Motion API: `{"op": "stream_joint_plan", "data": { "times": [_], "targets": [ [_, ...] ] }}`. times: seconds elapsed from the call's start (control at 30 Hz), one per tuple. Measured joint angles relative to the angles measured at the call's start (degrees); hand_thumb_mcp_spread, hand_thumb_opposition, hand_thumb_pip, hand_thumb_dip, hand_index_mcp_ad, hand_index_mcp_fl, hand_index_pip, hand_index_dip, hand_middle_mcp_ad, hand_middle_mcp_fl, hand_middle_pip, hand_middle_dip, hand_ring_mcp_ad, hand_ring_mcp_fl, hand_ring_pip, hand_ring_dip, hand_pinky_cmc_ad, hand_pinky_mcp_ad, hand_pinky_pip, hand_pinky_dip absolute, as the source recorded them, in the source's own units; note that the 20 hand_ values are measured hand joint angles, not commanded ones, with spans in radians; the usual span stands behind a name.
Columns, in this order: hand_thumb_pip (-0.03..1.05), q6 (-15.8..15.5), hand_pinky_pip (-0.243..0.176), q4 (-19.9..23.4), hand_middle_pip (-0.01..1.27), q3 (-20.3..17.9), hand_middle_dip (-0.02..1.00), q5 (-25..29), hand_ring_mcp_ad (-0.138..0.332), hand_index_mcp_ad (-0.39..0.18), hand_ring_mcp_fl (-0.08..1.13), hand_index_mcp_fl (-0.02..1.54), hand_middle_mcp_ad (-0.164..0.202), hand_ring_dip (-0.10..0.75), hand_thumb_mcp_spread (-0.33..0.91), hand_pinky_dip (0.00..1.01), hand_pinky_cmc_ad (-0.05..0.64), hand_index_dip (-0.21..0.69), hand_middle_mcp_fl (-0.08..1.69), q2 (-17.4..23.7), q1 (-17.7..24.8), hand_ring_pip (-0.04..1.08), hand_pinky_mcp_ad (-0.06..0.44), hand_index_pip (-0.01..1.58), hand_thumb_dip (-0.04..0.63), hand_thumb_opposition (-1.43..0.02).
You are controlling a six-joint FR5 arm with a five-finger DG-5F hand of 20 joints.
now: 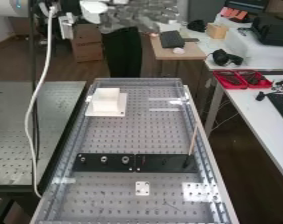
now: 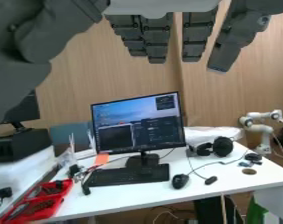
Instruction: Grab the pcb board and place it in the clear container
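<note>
The robot hand (image 2: 148,37), made of dark grey parts, is wide open. Its fingers (image 2: 197,37) point straight out sideways, with the big thumb (image 2: 58,35) well apart from them, and it has hold of nothing.

I cannot tell for sure which thing is the pcb board, or which one is the clear container. The long grey metal desk (image 1: 118,137) is full of little holes. At its far left, a white block (image 1: 106,99) sits on a flat white plate (image 1: 120,108). Two thin, pale bars (image 1: 166,109) lie at the far right. A long black strip (image 1: 166,161) goes across the near part, with three round metal rings (image 1: 104,159) on its left half. A thin wooden stick (image 1: 192,141) stands at the strip's right end, tilted a bit. Nearer than the strip, around the middle, is a small white square (image 1: 142,188) with holes in it.

A white table (image 1: 258,120) is off to the right, with red trays (image 1: 239,85) and black headphones (image 1: 226,58) on it. The wrist view shows a big screen (image 2: 138,122) with a black keyboard (image 2: 128,175) in front, and a small white robot arm (image 2: 259,129).
</note>
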Motion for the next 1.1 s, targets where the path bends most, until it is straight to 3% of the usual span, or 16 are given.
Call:
{"op": "stream_joint_plan", "data": {
  "times": [0.17, 0.27, 0.53, 0.8, 0.9, 1.0, 1.1],
  "targets": [
    [0.17, 0.9, -0.112, 2.4, 0.14, -2.4, 0.03, 0.7, 0.201, 0.103, 0.03, 0.01, 0.108, -0.016, 0.13, 0.47, 0.284, 0.108, 0.01, -1.7, 0.4, 0.09, 0.234, 0.07, 0.003, -0.68],
    [0.23, 1.2, -0.112, 3.6, 0.14, -3.3, 0.03, 1.2, 0.202, 0.103, 0.03, 0.01, 0.108, -0.016, 0.15, 0.48, 0.281, 0.110, 0.01, -2.3, 0.5, 0.09, 0.230, 0.07, 0.007, -0.68],
    [0.27, 1.9, -0.112, 10.1, 0.13, -7.7, 0.02, 4.3, 0.204, 0.103, 0.03, 0.02, 0.110, -0.014, 0.19, 0.49, 0.279, 0.126, 0.00, -4.0, 0.4, 0.09, 0.230, 0.07, 0.007, -0.69],
    [0.39, 0.7, -0.112, 14.9, 0.14, -11.3, 0.05, 7.5, 0.202, 0.099, 0.03, 0.08, 0.106, -0.014, 0.25, 0.53, 0.279, 0.138, 0.01, -6.6, -0.3, 0.09, 0.230, 0.10, 0.019, -0.71],
    [0.43, 0.2, -0.112, 16.6, 0.13, -12.4, 0.05, 8.2, 0.192, 0.073, 0.02, 0.12, 0.101, -0.017, 0.28, 0.55, 0.279, 0.126, 0.01, -7.7, -0.9, 0.09, 0.234, 0.11, 0.016, -0.71],
    [0.48, -0.2, -0.112, 18.4, 0.14, -13.4, 0.06, 8.6, 0.192, 0.038, 0.01, 0.15, 0.103, -0.014, 0.31, 0.55, 0.279, 0.091, 0.01, -8.6, -1.4, 0.09, 0.234, 0.10, 0.070, -0.75],
    [0.53, -0.6, -0.108, 19.7, 0.14, -14.1, 0.06, 8.8, 0.192, 0.021, 0.02, 0.18, 0.096, -0.014, 0.33, 0.55, 0.279, 0.091, 0.01, -9.6, -1.8, 0.08, 0.225, 0.12, 0.080, -0.74]
  ]
}}
